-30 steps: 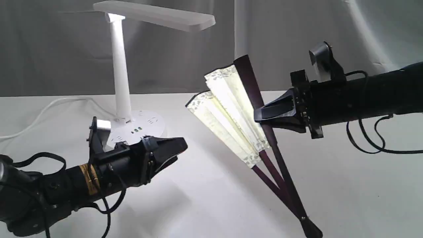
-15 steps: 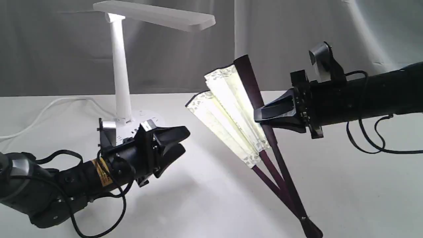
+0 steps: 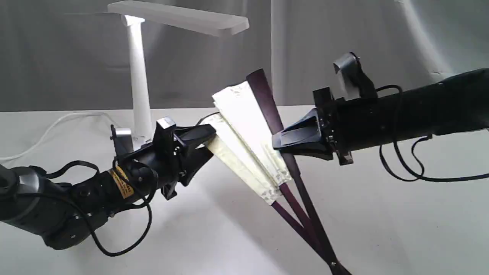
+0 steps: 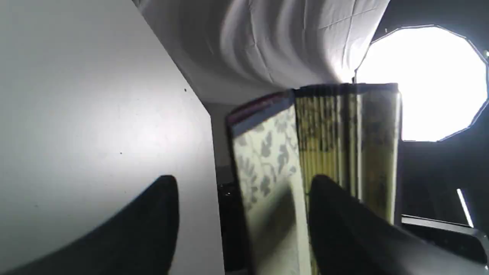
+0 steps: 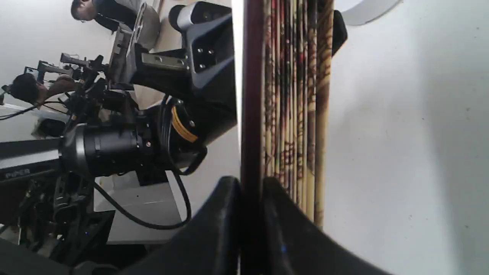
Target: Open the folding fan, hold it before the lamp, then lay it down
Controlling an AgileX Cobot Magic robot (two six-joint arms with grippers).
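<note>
- Held up over the surface (image 3: 382,229), right of the lamp (image 3: 139,88) in the exterior view: the fan (image 3: 244,133), partly spread and leaning, pivot end low.
- Clamped tight by the right pincer (image 3: 280,144) on one dark outer guard, roughly midway along it.
- Straddled at its far outer fold by the left pincer (image 3: 208,144), spread wide with one finger on each side; no squeeze visible there.
- Expect little weight, stiff wooden ribs, and a thin pleated paper leaf that creases or tears easily.
- Best taken by the wooden guards, never by bare paper; probably smooth wood, so grip square across the flat face to prevent twisting about the pivot.
- Spread gently along the arc; a sideways tug could rip pleats from ribs.
- Cut off at the exterior view's lower edge: the pivot tip, so cannot tell whether touching the surface.
- Hard to tell whether wood or only paper lies between the left fingers.
- Washed out by a bright light in the exterior view; writing on the leaf unreadable.
</note>
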